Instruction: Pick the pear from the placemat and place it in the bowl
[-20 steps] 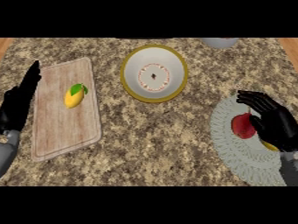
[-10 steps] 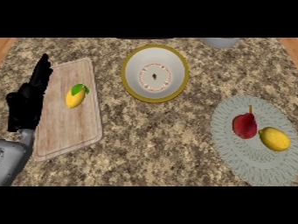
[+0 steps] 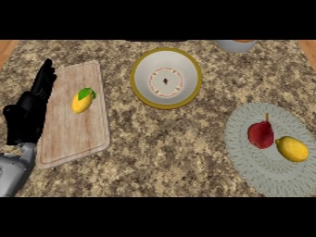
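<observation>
- Pear (image 3: 260, 134), dark red with its stem up, lies on the round grey placemat (image 3: 256, 171) at the right of the table (image 3: 174, 152).
- Just beside it, on the same placemat, sits a lemon (image 3: 292, 149), close enough that I cannot tell if they touch.
- Up at the top centre is the bowl (image 3: 166, 77), white inside with a yellow rim, and nothing sits in it.
- Over on the left, a wooden board (image 3: 71, 134) carries a yellow mango (image 3: 82, 101) with a green tip.
- Left hand (image 3: 28, 115) is at the board's left edge, fingers (image 3: 44, 81) straight and pointing up the view, open, holding nothing.
- Right hand is out of the view entirely.
- A grey dish (image 3: 237, 45) peeks in at the top edge, well apart from the pear.
</observation>
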